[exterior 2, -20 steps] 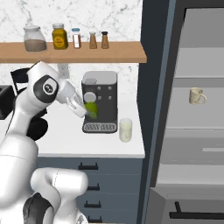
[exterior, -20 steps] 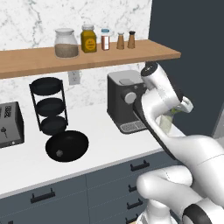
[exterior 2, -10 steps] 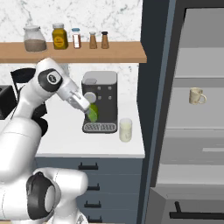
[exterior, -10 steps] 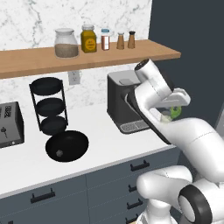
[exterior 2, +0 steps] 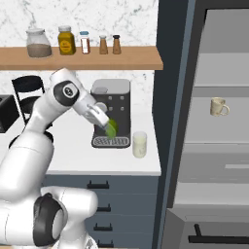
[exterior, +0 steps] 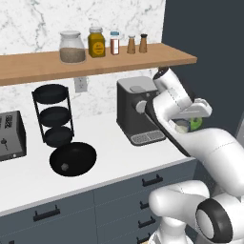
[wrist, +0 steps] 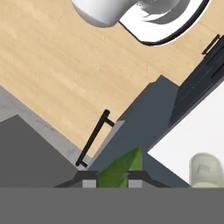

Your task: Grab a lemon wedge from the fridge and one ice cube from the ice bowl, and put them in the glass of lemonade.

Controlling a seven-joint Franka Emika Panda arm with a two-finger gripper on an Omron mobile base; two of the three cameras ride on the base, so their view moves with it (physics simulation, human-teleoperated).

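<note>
My gripper (exterior 2: 110, 128) is shut on the lemon wedge (exterior 2: 112, 130), a green slice, and holds it above the counter in front of the coffee machine. In the hand view the lemon wedge (wrist: 120, 169) sits between my fingertips (wrist: 89, 176). The glass of lemonade (exterior 2: 139, 144) stands a little to the right and below, near the counter's end, and it also shows in the hand view as the glass of lemonade (wrist: 205, 170). Far to the left lies the ice bowl (exterior: 73, 158) with one ice cube (exterior: 65, 167) in it. The fridge (exterior 2: 214, 146) stands open on the right.
A coffee machine (exterior: 138, 109) stands right behind the gripper. A three-tier black rack (exterior: 53, 114) and a toaster (exterior: 10, 136) are at the left. A shelf (exterior: 95, 59) with jars runs overhead. A beige mug (exterior 2: 219, 106) sits inside the fridge.
The arm has shifted, carrying the lemon wedge slightly right and down toward the glass. The grip on the wedge is unchanged.
</note>
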